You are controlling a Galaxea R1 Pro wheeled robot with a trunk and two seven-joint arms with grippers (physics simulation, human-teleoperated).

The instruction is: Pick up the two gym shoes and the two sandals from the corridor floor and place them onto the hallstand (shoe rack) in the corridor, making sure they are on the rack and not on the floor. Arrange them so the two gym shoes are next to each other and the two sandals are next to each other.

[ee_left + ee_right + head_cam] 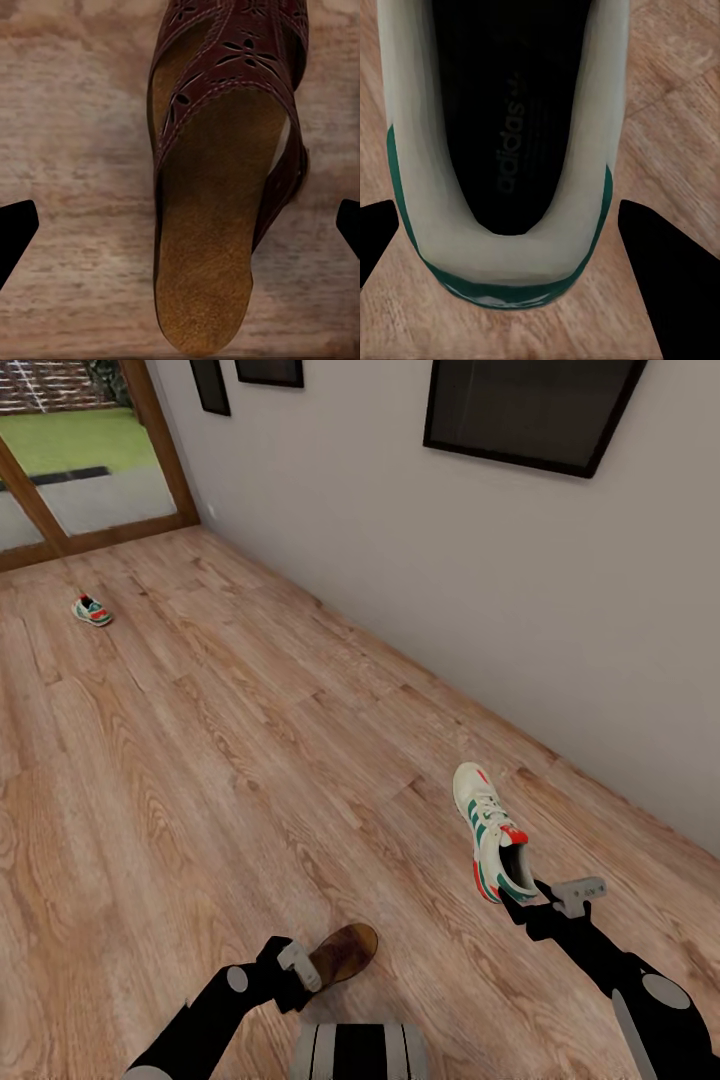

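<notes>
Right gripper (520, 905): held out ahead of the robot on the right, clamped on the heel of 1 gym shoe (488, 828). The shoe is lifted off the boards, toe pointing away from the robot.
Held gym shoe, close up: from the right wrist view the sneaker (506, 150) sits between the 2 dark fingers (660, 277), its black insole facing the camera and a green band round the heel.
Left gripper (305, 968): low in front of the robot on the left, at the heel end of 1 sandal (343, 952). From the head view I cannot tell whether it grips the sandal or merely sits against it.
Sandal, close up: in the left wrist view the sandal (217, 187) shows its tan footbed and dark brown cut-out strap. The fingertips (15, 229) stand wide at either edge of the picture, well apart from the sandal's sides, so the jaws are spread. The sandal lies on the floor and is not lifted.
Second gym shoe (91, 610): lying alone on the corridor floor (200, 760), far off, near the glass door (70, 450).
Wall (450, 560): pale grey, running along the right of the corridor, with dark framed pictures (530, 405) hung on it.
Containers: I see no rack, shelf or box from here.
</notes>
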